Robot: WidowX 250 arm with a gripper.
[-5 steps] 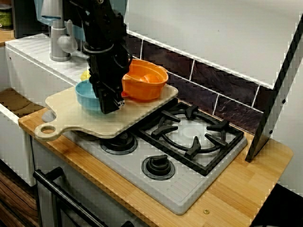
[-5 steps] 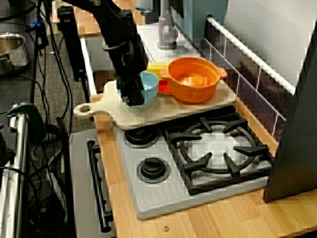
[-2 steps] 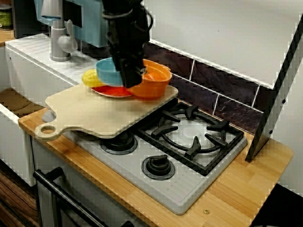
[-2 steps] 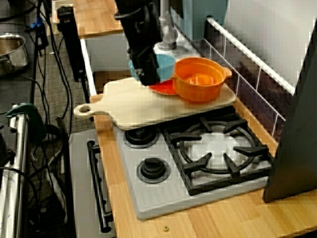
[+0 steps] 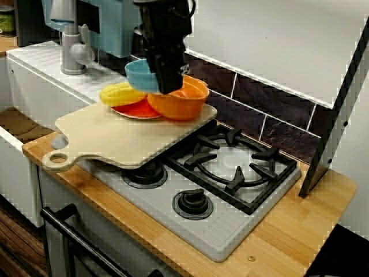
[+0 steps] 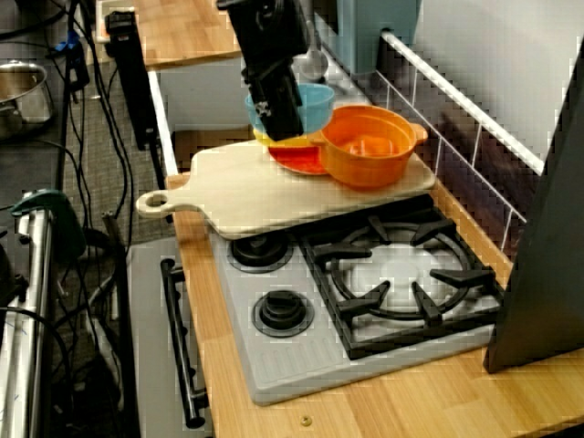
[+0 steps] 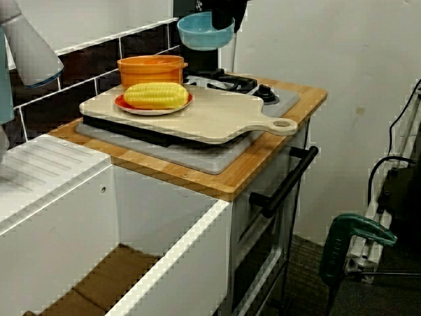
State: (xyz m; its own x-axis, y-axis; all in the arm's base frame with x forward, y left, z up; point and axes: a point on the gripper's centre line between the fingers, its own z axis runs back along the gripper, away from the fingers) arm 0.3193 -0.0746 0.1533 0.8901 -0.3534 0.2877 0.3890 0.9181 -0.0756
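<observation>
My black gripper [image 5: 168,79] is shut on the rim of a light blue bowl [image 5: 140,76] and holds it in the air. In the high view from the stove's end the bowl [image 6: 316,104] hangs over a red plate [image 6: 297,160], right beside an orange pot [image 6: 370,146]. The low view from the sink side shows the bowl [image 7: 202,34] well above the pot [image 7: 151,69], with the gripper [image 7: 223,18] at the frame's top. A yellow corn cob [image 7: 156,95] lies on the plate. Plate and pot rest on a pale wooden cutting board [image 5: 109,138].
The board lies over the left burners of a grey stove; a black grate [image 5: 233,161] sits to its right. A grey faucet [image 5: 72,49] and white sink stand at the left. A dark slanted panel [image 5: 334,115] rises at the right. A black oven handle [image 7: 283,184] runs below the counter.
The bowl stood on the board's left part a second ago. My gripper has lifted it and carried it back and right, to beside the orange pot, uncovering the corn and plate.
</observation>
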